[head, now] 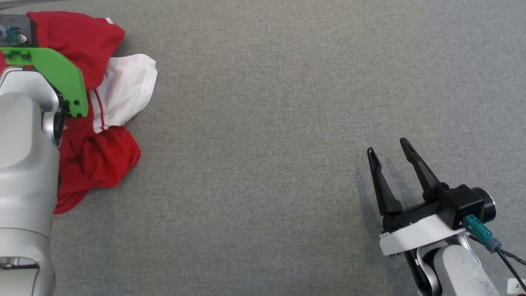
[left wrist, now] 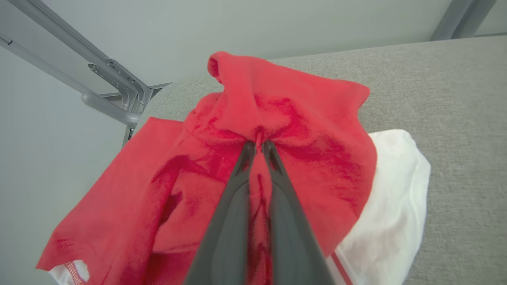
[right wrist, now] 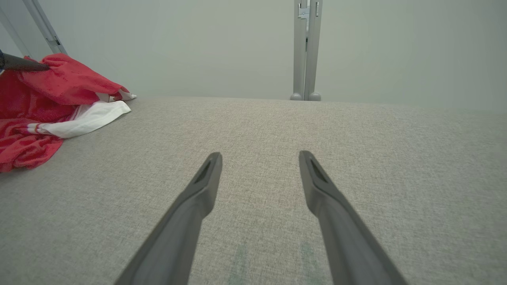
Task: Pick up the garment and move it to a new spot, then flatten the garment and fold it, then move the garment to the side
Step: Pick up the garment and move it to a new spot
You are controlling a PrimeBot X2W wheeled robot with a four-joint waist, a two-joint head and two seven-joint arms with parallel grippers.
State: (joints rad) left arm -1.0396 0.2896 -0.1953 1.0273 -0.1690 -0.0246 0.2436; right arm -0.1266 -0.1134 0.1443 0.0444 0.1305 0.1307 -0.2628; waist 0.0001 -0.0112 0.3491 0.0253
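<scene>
Reading from the left: the left gripper (left wrist: 259,148) is pinched shut on a raised fold of the garment (head: 102,160). In the left wrist view, red cloth is gathered between its two dark fingers (left wrist: 233,206). The garment lies crumpled at the far left of the grey table covering (head: 267,164), partly hidden under the pale left forearm (head: 24,164) and its green bracket (head: 57,74).

Handling: the garment is judged light, limp and non-fragile. It will drape and trail when lifted, so a single pinch point is likely to drag the loose parts across the surface. For flattening, a hold at a hem, shoulder or sleeve edge would give better control than the mid-body fold in the grip. Which part of the garment that fold belongs to cannot be told.

Materials: the red fabric has a soft, slightly napped look. A smooth white panel (head: 127,90) carries thin red stripes at its edge. The covering is a woven, matte textile that should offer some friction.

At the right, the right gripper (head: 388,147) stands wide and holds nothing, close above bare covering and well apart from the garment.
</scene>
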